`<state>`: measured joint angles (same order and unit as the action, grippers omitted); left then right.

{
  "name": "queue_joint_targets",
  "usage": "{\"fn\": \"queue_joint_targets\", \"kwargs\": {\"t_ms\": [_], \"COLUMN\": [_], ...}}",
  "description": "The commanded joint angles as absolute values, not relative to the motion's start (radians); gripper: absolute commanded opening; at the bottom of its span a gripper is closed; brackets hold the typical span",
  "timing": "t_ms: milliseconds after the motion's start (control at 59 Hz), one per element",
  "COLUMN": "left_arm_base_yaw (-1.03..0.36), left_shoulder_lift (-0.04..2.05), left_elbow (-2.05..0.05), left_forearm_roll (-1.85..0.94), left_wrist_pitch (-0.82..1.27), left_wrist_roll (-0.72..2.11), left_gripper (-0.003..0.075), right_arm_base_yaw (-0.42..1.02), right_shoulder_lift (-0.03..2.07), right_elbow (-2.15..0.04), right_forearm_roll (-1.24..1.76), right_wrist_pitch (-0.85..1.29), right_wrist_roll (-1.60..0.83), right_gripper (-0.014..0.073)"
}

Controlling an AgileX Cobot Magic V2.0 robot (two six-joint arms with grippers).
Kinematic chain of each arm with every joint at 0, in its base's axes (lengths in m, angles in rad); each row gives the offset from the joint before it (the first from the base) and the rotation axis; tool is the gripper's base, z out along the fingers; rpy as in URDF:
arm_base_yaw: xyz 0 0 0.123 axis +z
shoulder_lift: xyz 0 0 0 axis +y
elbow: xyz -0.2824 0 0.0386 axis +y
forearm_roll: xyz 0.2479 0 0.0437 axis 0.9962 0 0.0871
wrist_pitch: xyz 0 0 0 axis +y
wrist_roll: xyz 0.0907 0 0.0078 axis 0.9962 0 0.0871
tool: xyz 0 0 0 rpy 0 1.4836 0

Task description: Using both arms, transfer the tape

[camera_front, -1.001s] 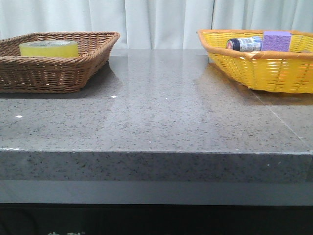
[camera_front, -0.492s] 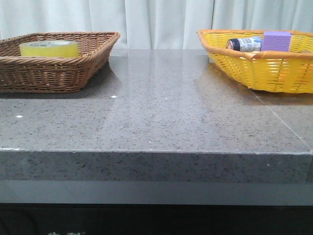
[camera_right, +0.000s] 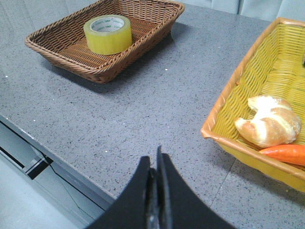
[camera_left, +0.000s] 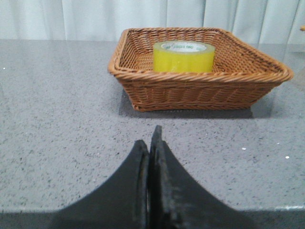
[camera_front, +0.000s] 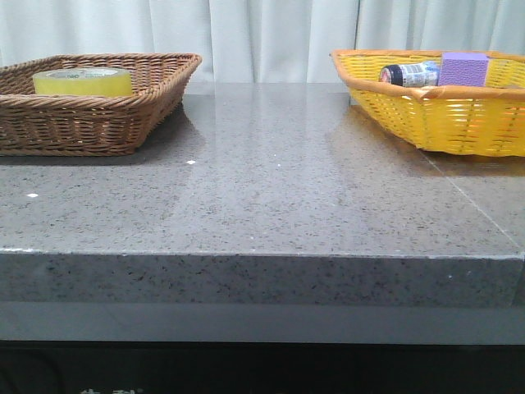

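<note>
The tape [camera_front: 82,81], a wide yellow roll with a white core printed in green, lies flat in the brown wicker basket [camera_front: 123,123] at the table's far left. The left wrist view shows the tape [camera_left: 183,56] in that basket [camera_left: 200,88], well beyond my left gripper [camera_left: 150,143], whose jaws are shut on nothing over the grey tabletop. In the right wrist view the tape [camera_right: 107,34] sits far from my right gripper [camera_right: 153,164], also shut and empty near the table's front edge. Neither gripper appears in the front view.
A yellow basket [camera_front: 443,115] at the far right holds a dark-capped bottle [camera_front: 408,74] and a purple block [camera_front: 464,68]. The right wrist view shows a croissant [camera_right: 269,120] and a carrot [camera_right: 286,153] in it. The table's front edge [camera_front: 262,256] runs across the foreground.
</note>
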<state>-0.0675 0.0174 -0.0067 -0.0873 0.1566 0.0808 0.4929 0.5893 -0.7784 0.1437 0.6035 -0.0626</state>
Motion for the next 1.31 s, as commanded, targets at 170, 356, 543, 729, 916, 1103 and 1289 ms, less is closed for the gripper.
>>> {"fn": "queue_joint_targets", "kwargs": {"t_ms": [170,356,543,729,916,1103,1289], "left_arm_base_yaw": [-0.065,-0.065,-0.065,-0.065,-0.065,-0.065,-0.065], "left_shoulder_lift": [-0.027,-0.024,-0.024,-0.024,-0.024,-0.024,-0.024], "left_elbow": [0.047,0.047,0.047,0.047,0.047,0.047,0.047], "left_forearm_roll": [-0.097,-0.097,-0.097,-0.097,-0.097,-0.097,-0.097], "left_wrist_pitch": [-0.030,-0.028,-0.028,-0.028,-0.028,-0.028,-0.028], "left_wrist_roll": [0.079,0.079,0.079,0.079,0.079,0.079,0.079], "left_gripper": [-0.0020,-0.0020,-0.0020,-0.0020,-0.0020,-0.0020,-0.0020], "right_arm_base_yaw": [0.491,0.491,0.491,0.491,0.491,0.480,0.310], "right_shoulder_lift": [0.588,0.588,0.588,0.588,0.588,0.558,0.345], "right_elbow": [-0.804,-0.804,-0.804,-0.804,-0.804,-0.784,-0.583], "right_forearm_roll": [0.154,0.154,0.154,0.154,0.154,0.134,0.098], "right_wrist_pitch": [0.526,0.524,0.524,0.524,0.524,0.505,0.297], "right_wrist_roll": [-0.061,-0.061,-0.061,-0.061,-0.061,-0.065,-0.067], "right_gripper": [-0.0068,-0.0068,-0.0068,-0.0068,-0.0068,-0.0068,-0.0068]}}
